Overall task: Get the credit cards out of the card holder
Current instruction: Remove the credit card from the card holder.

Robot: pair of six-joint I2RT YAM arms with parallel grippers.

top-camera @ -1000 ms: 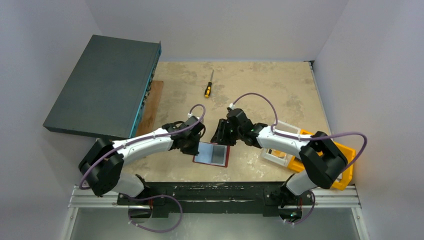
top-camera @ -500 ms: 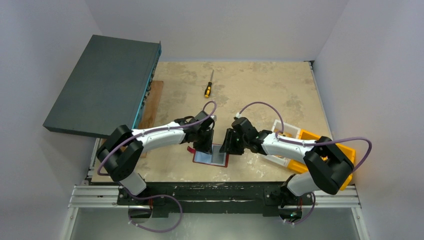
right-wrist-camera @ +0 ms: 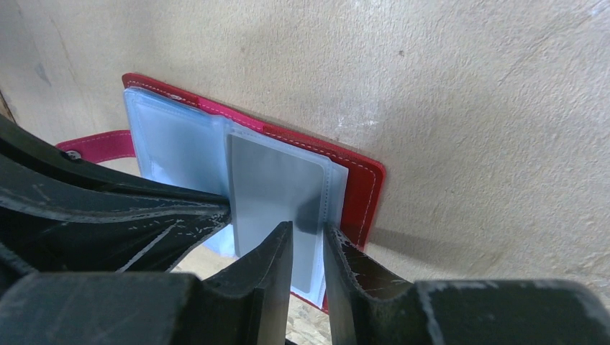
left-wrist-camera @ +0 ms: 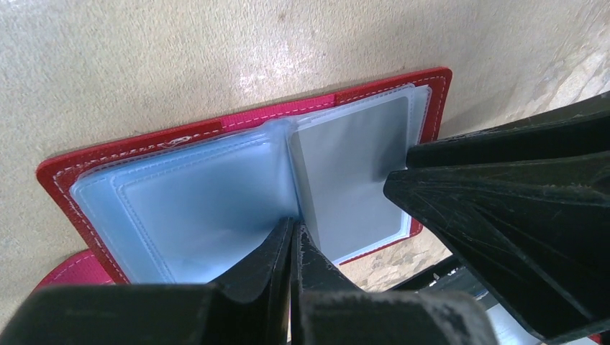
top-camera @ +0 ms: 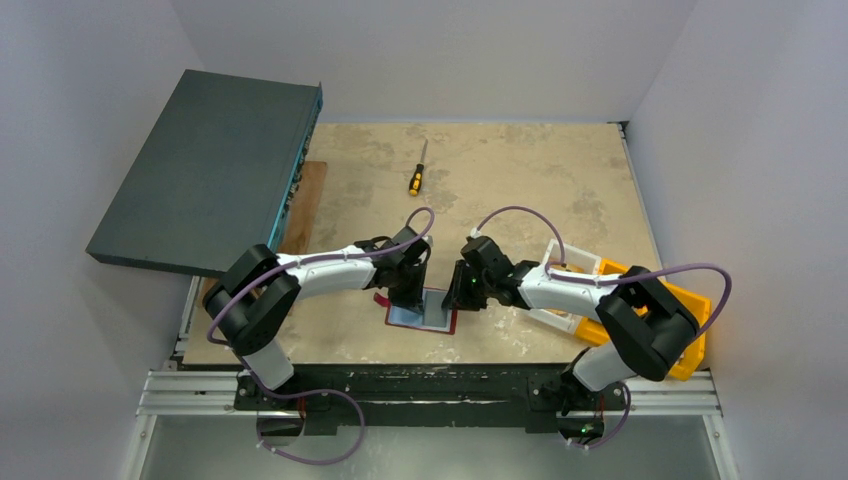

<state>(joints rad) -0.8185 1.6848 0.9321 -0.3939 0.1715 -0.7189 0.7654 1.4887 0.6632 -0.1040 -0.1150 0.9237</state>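
Observation:
The red card holder (top-camera: 440, 325) lies open on the table, its clear sleeves facing up. A grey credit card (left-wrist-camera: 352, 172) sits inside the right sleeve (right-wrist-camera: 277, 187). My left gripper (left-wrist-camera: 293, 230) is shut, with its tips pressed on the sleeves at the holder's fold (top-camera: 410, 298). My right gripper (right-wrist-camera: 308, 233) hovers over the right sleeve's outer edge, its jaws a narrow gap apart with nothing between them (top-camera: 455, 298). The holder's tab (right-wrist-camera: 101, 144) sticks out at its left side. No tan-gold card shows.
A yellow-handled screwdriver (top-camera: 417, 172) lies at the back of the table. A large dark case (top-camera: 210, 170) and a wooden board (top-camera: 303, 210) are at the left. A white bin (top-camera: 560, 290) and an orange bin (top-camera: 660, 320) stand under the right arm.
The left gripper has swung right onto the open holder and shut. The right gripper has come down to the holder's right edge and its jaws have narrowed.

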